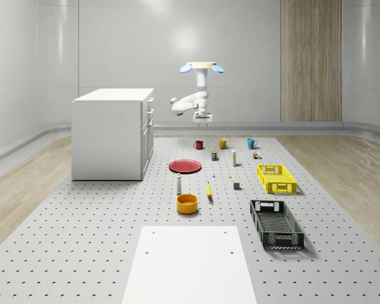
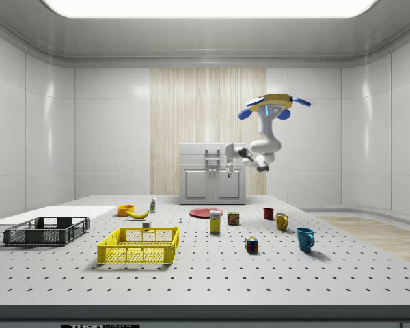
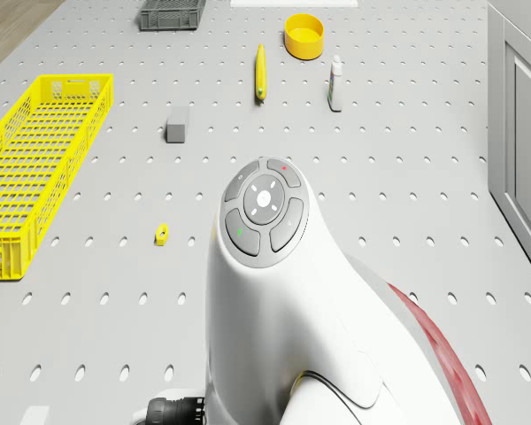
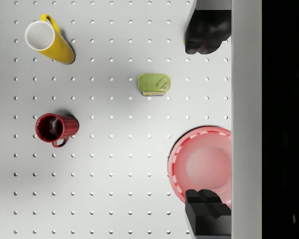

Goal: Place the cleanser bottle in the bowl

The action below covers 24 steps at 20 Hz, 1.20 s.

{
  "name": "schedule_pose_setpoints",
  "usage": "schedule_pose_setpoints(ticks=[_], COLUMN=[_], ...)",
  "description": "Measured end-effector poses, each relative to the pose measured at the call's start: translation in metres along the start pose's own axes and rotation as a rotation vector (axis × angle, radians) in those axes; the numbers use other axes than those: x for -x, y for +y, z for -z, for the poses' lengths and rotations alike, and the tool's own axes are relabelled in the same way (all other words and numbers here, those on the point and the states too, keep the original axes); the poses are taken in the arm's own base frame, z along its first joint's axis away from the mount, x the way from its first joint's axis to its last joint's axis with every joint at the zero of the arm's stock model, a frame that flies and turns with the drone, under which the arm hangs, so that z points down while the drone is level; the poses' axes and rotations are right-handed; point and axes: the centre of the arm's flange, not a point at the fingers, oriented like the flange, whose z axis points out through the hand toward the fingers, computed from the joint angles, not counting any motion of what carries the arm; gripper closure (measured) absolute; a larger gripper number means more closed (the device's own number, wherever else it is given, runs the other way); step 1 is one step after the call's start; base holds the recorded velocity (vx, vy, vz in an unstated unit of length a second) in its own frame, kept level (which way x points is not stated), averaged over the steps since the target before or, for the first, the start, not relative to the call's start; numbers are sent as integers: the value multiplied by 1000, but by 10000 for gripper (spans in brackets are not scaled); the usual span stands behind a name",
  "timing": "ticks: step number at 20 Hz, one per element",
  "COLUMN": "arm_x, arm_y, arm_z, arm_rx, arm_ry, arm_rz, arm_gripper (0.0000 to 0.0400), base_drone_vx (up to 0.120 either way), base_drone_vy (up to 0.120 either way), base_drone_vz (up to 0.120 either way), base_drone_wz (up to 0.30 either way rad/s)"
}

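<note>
We recorded the scene from the whole-scene view's left to its right. Item one: a white cabinet stood on the perforated table. Item two: a red plate lay just to the right of the cabinet. Item three: the cleanser bottle, white and upright, stood nearer the camera than the plate, and the orange bowl sat close in front of it, apart from it and holding nothing we could see. Item four: a banana lay just to the right of the bottle and bowl. Item five: a red mug, a yellow mug and a blue mug formed a row toward the far edge. Item six: a yellow crate and a black crate occupied the right side.

The drone hovered high above the far part of the table, over the red mug and plate area. Its arm hung folded below it, with the pincer pointing down, well clear of the surface. In the wrist view the pincer stood wide open with nothing between its fingers; below it we noted the red plate, a green tin, the red mug and the yellow mug.
</note>
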Motion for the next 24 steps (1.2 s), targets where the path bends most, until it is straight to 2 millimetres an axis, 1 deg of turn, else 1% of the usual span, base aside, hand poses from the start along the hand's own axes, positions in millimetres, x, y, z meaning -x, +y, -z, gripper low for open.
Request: schedule_pose_setpoints(ticks=[12,21,24], arm_x=[0,0,0], arm_y=[0,0,0], arm_z=[0,0,0], arm_rx=[0,0,0], arm_ry=[0,0,0], arm_rz=[0,0,0], arm_gripper=[0,0,0], base_drone_vx=[120,120,120], base_drone_vy=[0,0,0], base_drone_vz=[0,-120,0], base_drone_wz=[0,0,0])
